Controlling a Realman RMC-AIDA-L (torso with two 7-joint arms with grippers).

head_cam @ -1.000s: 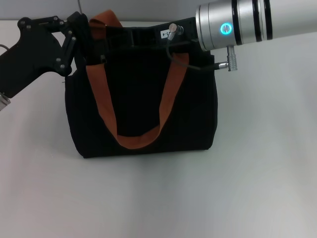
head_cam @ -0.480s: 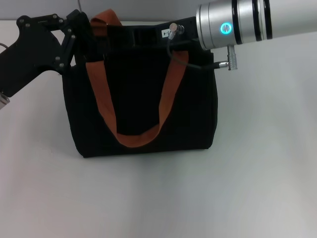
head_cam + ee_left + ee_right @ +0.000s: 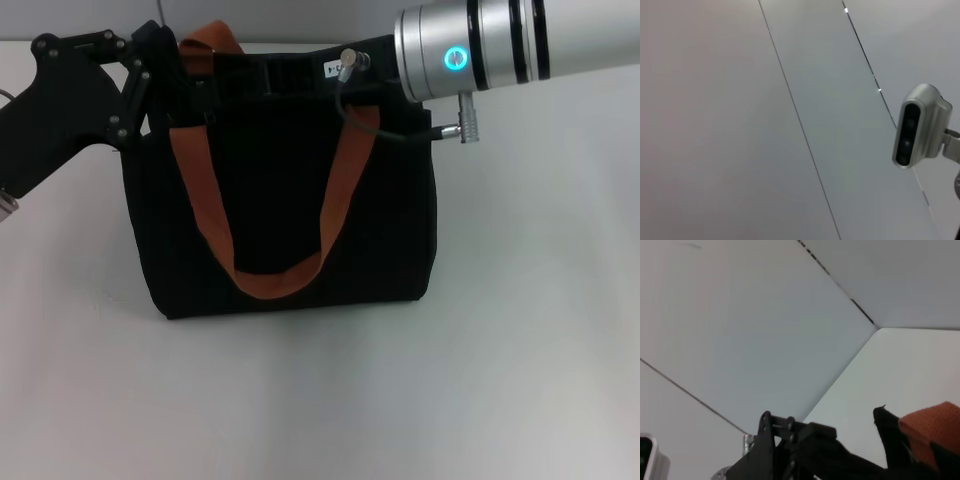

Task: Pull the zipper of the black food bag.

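The head view looks forward and down from close above the black food bag on the white counter, arms entering at ten and two o'clock. The left wrist view faces wall panels and a grey camera unit. The right wrist view looks up past the left claw, shared with the head view.

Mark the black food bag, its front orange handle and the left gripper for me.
black food bag [image 3: 285, 210]: head view, front panel.
front orange handle [image 3: 270, 281]: head view, bottom of loop.
left gripper [image 3: 165, 60]: head view, at bag's top corner.
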